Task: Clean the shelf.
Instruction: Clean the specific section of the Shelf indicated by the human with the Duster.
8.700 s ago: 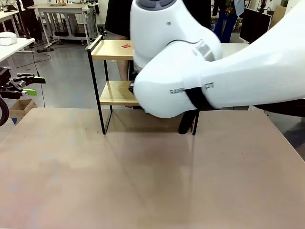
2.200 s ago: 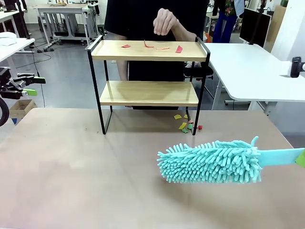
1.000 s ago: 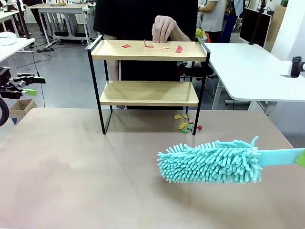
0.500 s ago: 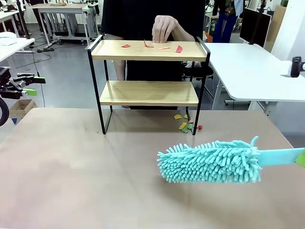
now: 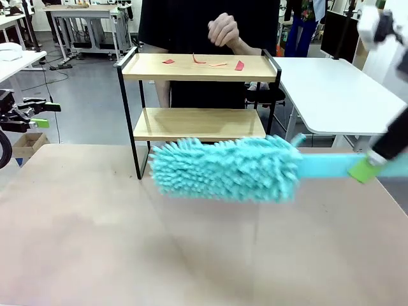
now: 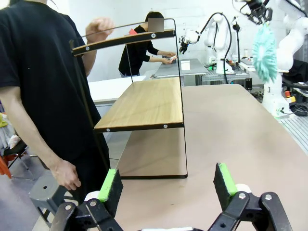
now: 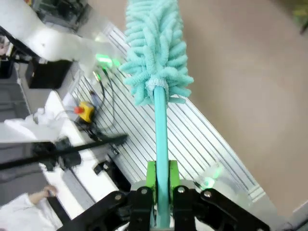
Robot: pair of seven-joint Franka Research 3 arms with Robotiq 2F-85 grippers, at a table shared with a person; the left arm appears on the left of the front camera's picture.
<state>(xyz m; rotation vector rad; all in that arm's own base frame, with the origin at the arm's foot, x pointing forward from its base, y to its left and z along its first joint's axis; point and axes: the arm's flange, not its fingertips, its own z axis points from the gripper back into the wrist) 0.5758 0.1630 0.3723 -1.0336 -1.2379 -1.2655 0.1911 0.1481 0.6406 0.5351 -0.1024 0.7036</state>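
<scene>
Front view: the small two-tier shelf (image 5: 185,69), two pale wooden boards in a thin black metal frame with raised end rails, stands on the matte brown table (image 5: 127,242), beyond the right gripper (image 5: 364,169) and well to its left. Small red paper scraps (image 5: 240,65) lie on its smooth top board. The lower board looks bare where it shows.

A fluffy turquoise duster (image 5: 226,169), its head thick with soft noodle-like strands, hangs level in front of the shelf's lower tier and covers that board's front edge. It does not touch the shelf. Its flat turquoise plastic handle (image 5: 325,166) runs rightward into the right gripper, whose green pads are clamped tight on the handle's middle.

Behind the shelf a person in a black shirt holds a loosely curled hand (image 5: 223,29) above the top board.

The left gripper (image 6: 168,185) grips nothing, its fingers spread wide, with the shelf ahead of it in the left wrist view.
</scene>
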